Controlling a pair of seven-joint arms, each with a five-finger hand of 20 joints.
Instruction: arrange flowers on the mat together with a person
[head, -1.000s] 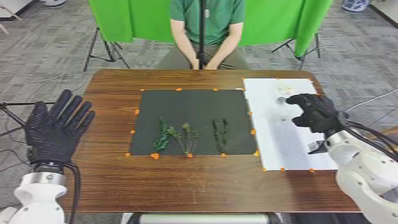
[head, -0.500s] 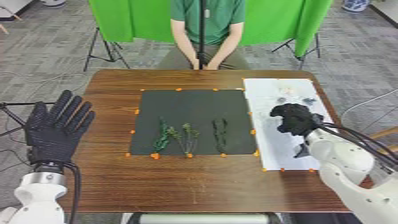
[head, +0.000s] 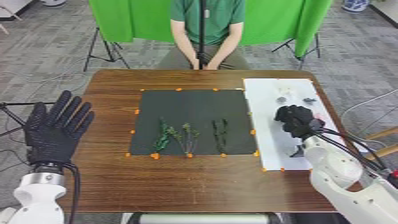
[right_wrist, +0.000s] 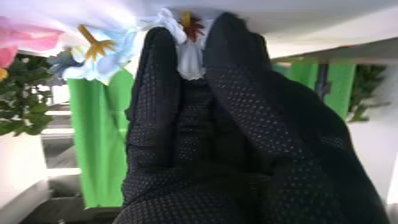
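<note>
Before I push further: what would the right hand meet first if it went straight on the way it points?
Most likely the white flower at the tip of the right hand, then the white sheet. I can't tell whether hand and flower already touch.

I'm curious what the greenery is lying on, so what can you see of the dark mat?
The dark mat is a flat, dull rectangle, perhaps paper or felt. It lies on the brown table, a white sheet to its right. Small orange pieces dot its edges; green sprigs rest mostly on the half nearer the robot.
</note>
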